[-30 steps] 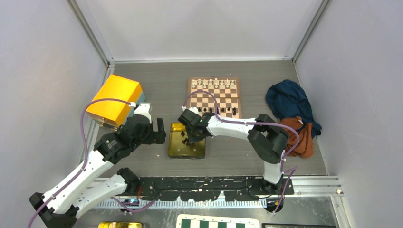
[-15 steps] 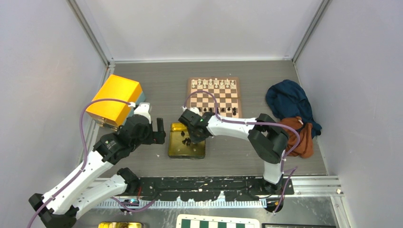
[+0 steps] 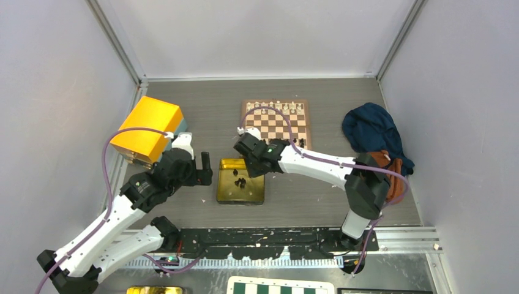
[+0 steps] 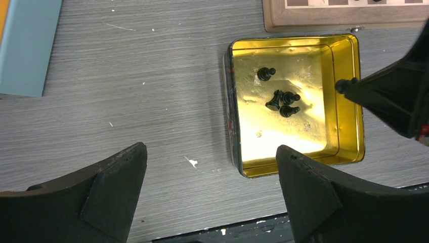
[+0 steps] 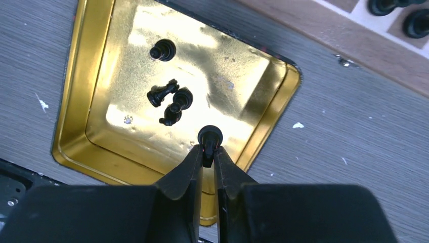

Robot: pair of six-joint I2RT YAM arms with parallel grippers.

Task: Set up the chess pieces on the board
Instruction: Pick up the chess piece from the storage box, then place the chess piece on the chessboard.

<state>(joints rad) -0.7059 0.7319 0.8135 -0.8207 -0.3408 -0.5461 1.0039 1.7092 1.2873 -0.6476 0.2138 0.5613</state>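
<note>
Right wrist: we note the right gripper (image 5: 208, 152) clamped on a black pawn (image 5: 209, 136) just below its head, above the gold tin (image 5: 76, 101); light, hard and slick, we judge; the left gripper (image 4: 210, 154) gapes.

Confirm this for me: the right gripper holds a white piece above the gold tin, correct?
No, the piece is black, not white. The right wrist view shows the right gripper shut on a black piece above the gold tin.
</note>
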